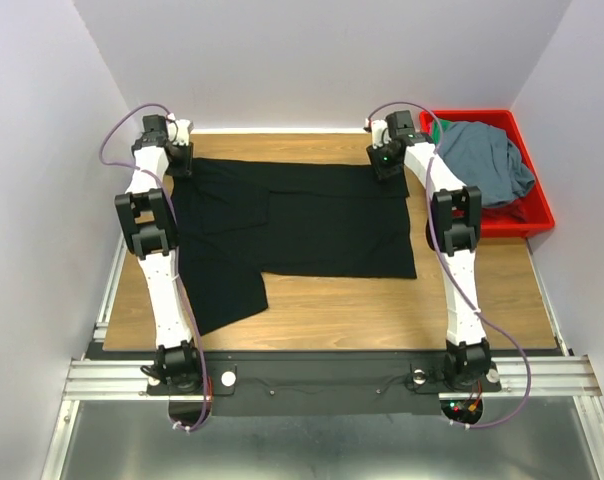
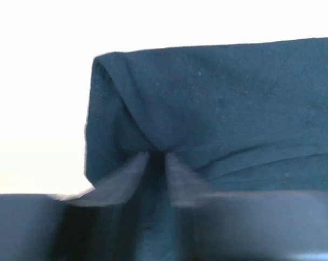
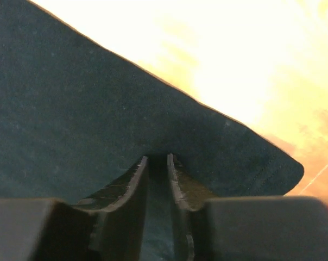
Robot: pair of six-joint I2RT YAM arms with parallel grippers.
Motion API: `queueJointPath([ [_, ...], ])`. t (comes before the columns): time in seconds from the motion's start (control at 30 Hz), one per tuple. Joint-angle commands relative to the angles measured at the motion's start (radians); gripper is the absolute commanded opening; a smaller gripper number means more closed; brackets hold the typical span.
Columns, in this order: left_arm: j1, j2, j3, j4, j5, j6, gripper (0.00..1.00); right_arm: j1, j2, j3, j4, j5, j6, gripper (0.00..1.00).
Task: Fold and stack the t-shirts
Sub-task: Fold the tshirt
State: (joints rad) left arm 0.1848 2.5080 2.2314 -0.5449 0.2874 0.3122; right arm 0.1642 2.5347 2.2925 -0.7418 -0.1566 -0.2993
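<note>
On bench (image 1: pixel 382 310) centre, black shirt (image 1: pixel 312 225) lies spread flat, one part reaching toward near left. Left jaws at shirt's far left corner, nearly closed, pinching cloth edge. Right jaws at far right corner, likewise narrowed onto hem. Grey shirt (image 1: pixel 487 160) heaped in red bin (image 1: pixel 537 215) at far right, green shirt (image 1: pixel 434 130) peeking out just left of it.
</note>
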Motion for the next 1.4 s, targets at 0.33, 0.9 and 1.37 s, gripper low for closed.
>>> queueJointPath([
  [0.33,0.024,-0.556,-0.203,-0.096,0.249,0.296,0.81,0.005,-0.509,-0.4,-0.014,-0.115,-0.093,0.97],
  [0.9,0.194,-0.994,-0.843,-0.428,0.417,0.757,0.66,0.092,-1.019,-1.163,-0.137,-0.009,-0.371,0.51],
  [1.37,0.194,-0.983,-0.938,-0.403,0.337,0.801,0.67,0.123,-0.972,-1.346,0.008,0.022,-0.414,0.51],
])
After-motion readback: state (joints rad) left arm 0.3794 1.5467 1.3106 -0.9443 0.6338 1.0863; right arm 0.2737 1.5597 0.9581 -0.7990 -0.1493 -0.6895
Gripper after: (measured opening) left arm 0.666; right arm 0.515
